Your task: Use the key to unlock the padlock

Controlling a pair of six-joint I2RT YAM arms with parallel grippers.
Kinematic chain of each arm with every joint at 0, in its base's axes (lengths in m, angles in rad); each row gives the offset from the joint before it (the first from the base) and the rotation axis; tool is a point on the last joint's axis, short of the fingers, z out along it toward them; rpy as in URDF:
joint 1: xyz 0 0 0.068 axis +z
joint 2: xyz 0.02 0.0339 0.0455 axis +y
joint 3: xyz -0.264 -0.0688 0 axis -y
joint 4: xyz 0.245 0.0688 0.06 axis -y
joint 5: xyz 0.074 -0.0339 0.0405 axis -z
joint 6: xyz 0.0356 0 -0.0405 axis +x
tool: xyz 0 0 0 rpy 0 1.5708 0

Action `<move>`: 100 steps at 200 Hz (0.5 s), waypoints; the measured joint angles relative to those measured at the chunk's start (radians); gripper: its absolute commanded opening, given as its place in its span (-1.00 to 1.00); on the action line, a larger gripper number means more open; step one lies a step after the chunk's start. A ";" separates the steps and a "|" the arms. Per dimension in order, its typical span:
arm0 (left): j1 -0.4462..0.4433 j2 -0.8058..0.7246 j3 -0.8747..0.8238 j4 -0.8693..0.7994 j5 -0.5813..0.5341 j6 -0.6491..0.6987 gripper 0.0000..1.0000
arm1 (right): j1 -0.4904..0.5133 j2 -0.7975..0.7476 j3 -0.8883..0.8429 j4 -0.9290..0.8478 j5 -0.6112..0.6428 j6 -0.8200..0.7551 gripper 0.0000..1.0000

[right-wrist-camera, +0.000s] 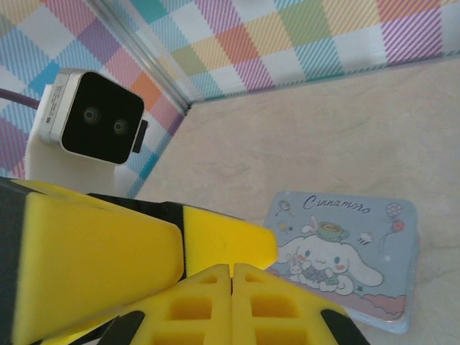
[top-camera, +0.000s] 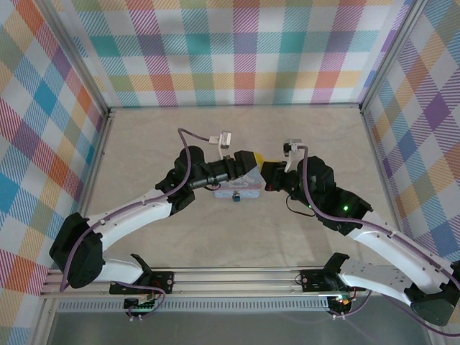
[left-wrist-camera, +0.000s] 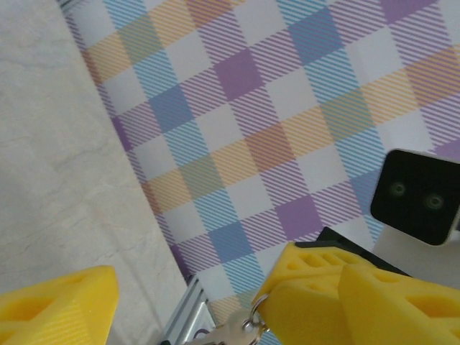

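Key [left-wrist-camera: 233, 334] pinched in closed right gripper [right-wrist-camera: 231, 277]; left gripper [left-wrist-camera: 223, 295] open, empty; next: left gripper closes on the key to take it from the right, high above the padlock [top-camera: 236, 195].

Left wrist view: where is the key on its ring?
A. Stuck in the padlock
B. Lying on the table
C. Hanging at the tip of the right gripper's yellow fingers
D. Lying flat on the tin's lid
C: the key dangles on its ring from the tip of the right gripper, in the air, with wall and frame behind it.
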 measured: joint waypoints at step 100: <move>0.000 -0.044 -0.048 0.213 0.101 -0.026 -0.01 | -0.035 0.000 0.011 0.056 -0.163 0.055 -0.96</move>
